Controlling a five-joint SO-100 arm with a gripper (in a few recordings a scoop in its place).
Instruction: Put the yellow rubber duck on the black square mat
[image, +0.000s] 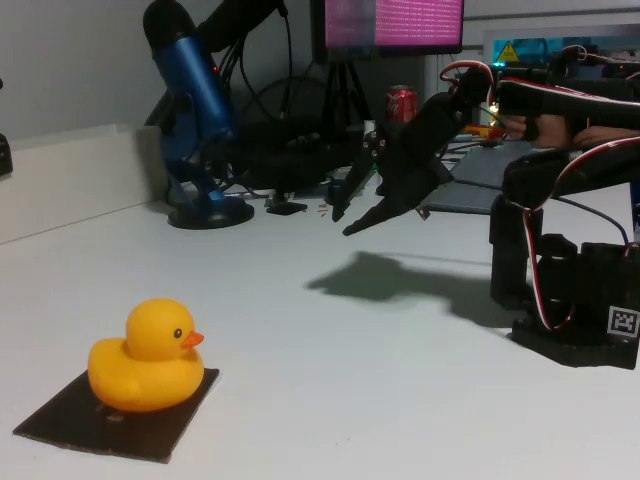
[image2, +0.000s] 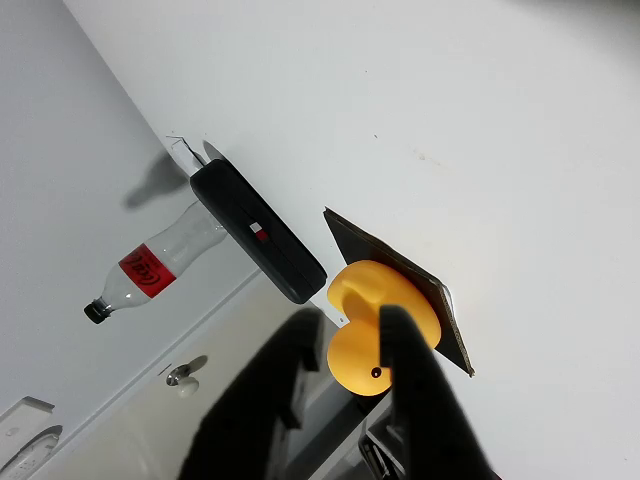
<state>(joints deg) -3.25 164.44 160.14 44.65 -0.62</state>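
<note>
yellow rubber duck yellow, orange beak | mat seemingly black

- Yellow rubber duck sits on black square mat, upright on it.
- 2 dark gripper fingers in foreground, apart; nothing between them.
- Plastic bottle, red label, beside a black flat device.

Black arm raised above the table, elbow bent, forearm reaching left in the fixed view and angled downward. Gripper hanging in the air, tips pointing down and left, fingers parted, nothing between them. In the wrist view, two dark fingers rising from the bottom edge with a clear gap between, gripper empty
</note>
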